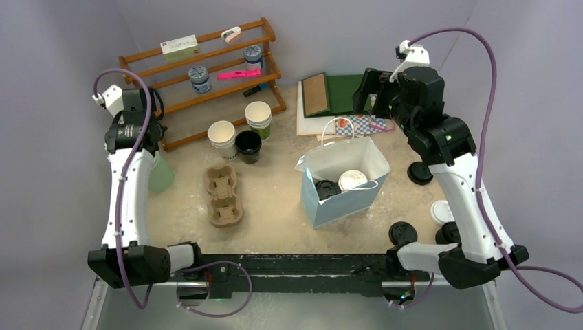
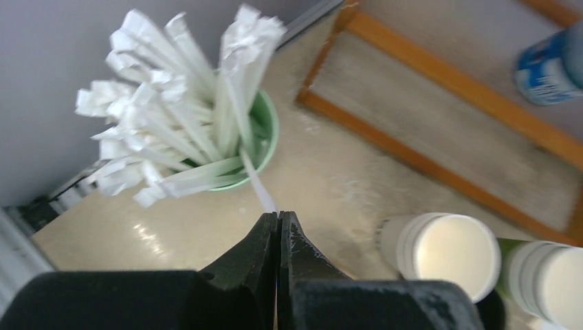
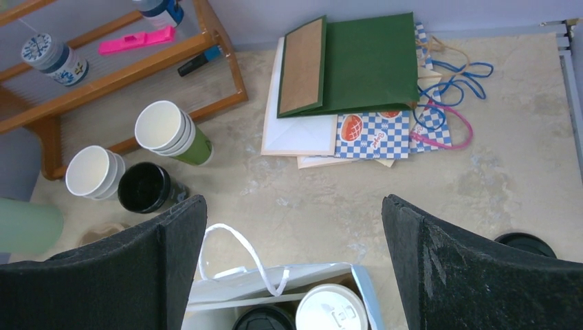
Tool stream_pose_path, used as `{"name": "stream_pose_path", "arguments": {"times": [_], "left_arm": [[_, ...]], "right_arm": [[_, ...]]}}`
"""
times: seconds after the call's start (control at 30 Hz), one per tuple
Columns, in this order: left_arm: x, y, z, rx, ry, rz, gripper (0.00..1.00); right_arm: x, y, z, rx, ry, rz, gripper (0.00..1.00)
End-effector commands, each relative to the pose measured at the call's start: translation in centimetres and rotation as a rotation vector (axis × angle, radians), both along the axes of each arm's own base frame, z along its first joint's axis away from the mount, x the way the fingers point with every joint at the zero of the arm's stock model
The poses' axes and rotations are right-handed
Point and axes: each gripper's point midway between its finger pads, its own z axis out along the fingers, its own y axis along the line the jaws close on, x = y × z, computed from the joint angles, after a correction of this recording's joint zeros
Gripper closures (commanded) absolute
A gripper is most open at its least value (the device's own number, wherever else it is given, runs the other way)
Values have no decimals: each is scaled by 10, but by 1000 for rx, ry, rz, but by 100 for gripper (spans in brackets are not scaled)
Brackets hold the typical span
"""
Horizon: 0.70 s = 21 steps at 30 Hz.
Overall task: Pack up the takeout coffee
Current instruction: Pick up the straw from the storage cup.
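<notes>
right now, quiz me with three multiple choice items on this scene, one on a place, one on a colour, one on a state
1. Where is the white-lidded cup? A in the pulp carrier; B in the paper bag; C on the wooden rack.
2. What colour is the straw cup, full of wrapped straws? A red; B black; C green.
3. Which gripper is shut? A the left one; B the right one; C neither.
Key: 1 B, its lid shows inside the bag beside the black-lidded cup. 2 C, its rim shows green around the straws. 3 A, the left gripper has its fingers pressed together, while the right gripper stands wide open.
</notes>
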Motion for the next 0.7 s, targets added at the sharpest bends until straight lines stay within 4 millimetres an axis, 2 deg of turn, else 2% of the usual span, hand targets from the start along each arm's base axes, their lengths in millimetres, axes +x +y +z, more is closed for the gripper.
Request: {"name": "stream_pose_path", "arguments": {"times": [0.0, 0.03, 0.07, 0.17, 0.23, 0.3, 0.37, 0.43, 0.53, 0.67], "left_arm": [[25, -26, 75, -67, -250, -101, 100], [30, -32, 102, -59, -318, -150, 100], [34, -38, 116, -64, -359, -188, 100], [45, -82, 193, -95, -604, -440, 100], [41, -112, 229, -156, -728, -575, 100], [34, -142, 254, -237, -818, -720, 100], [25, -172, 267, -330, -863, -858, 100], [15, -203, 272, -421, -873, -1002, 100], [-3, -243, 273, -522, -863, -1172, 100], [-24, -281, 282, -591, -861, -1345, 100]], "right_arm": [[-6, -11, 21, 34, -88, -45, 1], [-8, -14, 22, 40, -100, -59, 1], [-9, -16, 22, 48, -109, -68, 1], [-9, -23, 20, 75, -135, -118, 1], [-6, -26, 13, 109, -130, -165, 1], [-3, -26, 2, 145, -81, -206, 1], [-3, -26, -11, 153, -13, -243, 1], [-4, -25, -27, 129, 64, -246, 1], [-25, -23, -57, 90, 220, -225, 3], [-48, -26, -80, 61, 307, -199, 13]]}}
